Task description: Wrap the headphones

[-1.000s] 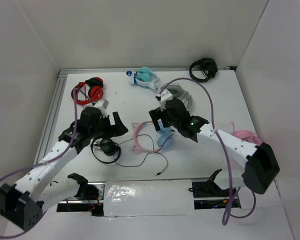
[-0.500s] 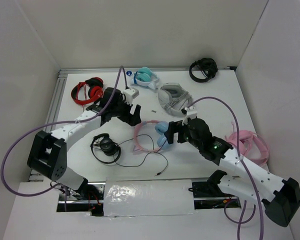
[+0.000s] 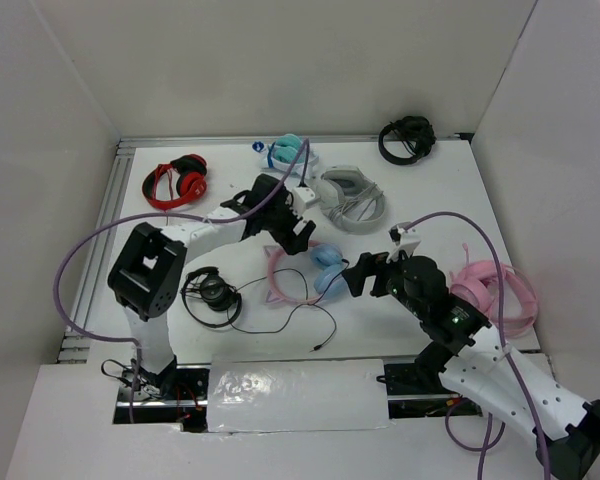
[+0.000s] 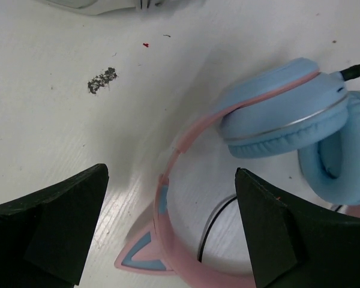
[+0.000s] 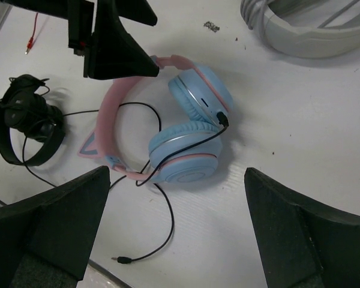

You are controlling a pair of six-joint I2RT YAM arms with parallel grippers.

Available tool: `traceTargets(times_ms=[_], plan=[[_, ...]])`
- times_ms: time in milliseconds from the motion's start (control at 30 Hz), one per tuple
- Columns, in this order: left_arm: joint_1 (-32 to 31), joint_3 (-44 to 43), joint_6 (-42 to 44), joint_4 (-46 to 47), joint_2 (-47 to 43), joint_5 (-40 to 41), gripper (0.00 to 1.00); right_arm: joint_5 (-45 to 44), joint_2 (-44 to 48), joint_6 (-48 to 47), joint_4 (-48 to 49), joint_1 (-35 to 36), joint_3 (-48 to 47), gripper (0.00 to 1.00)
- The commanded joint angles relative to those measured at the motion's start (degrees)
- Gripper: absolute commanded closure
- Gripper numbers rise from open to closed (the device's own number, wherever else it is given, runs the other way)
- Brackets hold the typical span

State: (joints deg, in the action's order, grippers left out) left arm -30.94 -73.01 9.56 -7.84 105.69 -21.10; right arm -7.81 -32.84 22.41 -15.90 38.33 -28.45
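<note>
Headphones [image 3: 298, 275] lie flat at mid-desk [image 3: 430, 200], black cable trailing loose toward the near edge. Left fingers [image 4: 48, 234] are spread wide over the pink headband and right fingers [image 5: 48, 228] spread wide beside the blue cups, both holding nothing.

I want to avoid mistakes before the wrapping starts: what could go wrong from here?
1. The thin black cable loops under the headband of the headphones, so the open left gripper over it may pinch both.
2. The black headphones lie close; their cord may tangle.
</note>
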Motion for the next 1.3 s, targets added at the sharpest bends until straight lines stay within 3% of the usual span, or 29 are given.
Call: traceTargets(times_ms=[0,267,300,333,400,467,500,600,733,833,1133,1267], plan=[[-1.84,-2.13,3.09,1.50,2.84,5.61,0.01,-0.18,0.93,1.49,-1.50,-0.62,0.76,0.00],[-2.02,-4.76,2.30,2.65,9.70,13.63,0.04,-0.62,2.60,2.02,-3.52,-1.15,0.93,0.00],[-2.02,-5.29,1.69,2.65,10.41,14.33,0.22,-0.80,3.13,2.11,-3.78,-1.15,1.20,0.00],[-2.02,-5.30,1.69,2.65,10.59,14.34,0.22,-0.80,3.13,2.11,-3.79,-1.15,1.11,0.00],[-2.02,-5.39,0.90,3.00,10.59,15.73,0.33,-0.80,3.75,2.20,-4.22,-1.15,1.03,0.00],[-2.02,-4.34,0.81,5.01,9.45,16.97,0.60,-0.27,3.92,2.20,-4.05,-1.15,0.94,0.00],[-2.11,-3.90,0.55,5.72,8.75,18.19,0.80,0.08,3.92,2.20,-3.88,-1.24,0.85,0.00],[-2.02,-3.36,-0.59,5.99,6.20,19.69,0.98,1.22,3.05,2.37,-3.61,-1.15,0.41,0.00],[-2.28,-6.95,-5.76,0.14,3.22,29.15,1.00,3.06,-0.11,2.89,-2.47,-1.06,-0.82,0.00],[-2.63,-7.67,-8.58,-3.05,1.28,31.37,1.00,3.07,-1.87,4.38,-1.94,-0.54,-1.52,0.00],[-6.14,-11.53,-28.95,-21.84,-7.78,37.25,1.00,3.77,-4.69,13.26,6.30,5.52,-2.84,0.00],[-8.08,-17.49,-41.17,-34.14,-7.87,43.83,1.00,-2.19,-6.09,18.62,8.43,9.31,-2.93,0.00]])
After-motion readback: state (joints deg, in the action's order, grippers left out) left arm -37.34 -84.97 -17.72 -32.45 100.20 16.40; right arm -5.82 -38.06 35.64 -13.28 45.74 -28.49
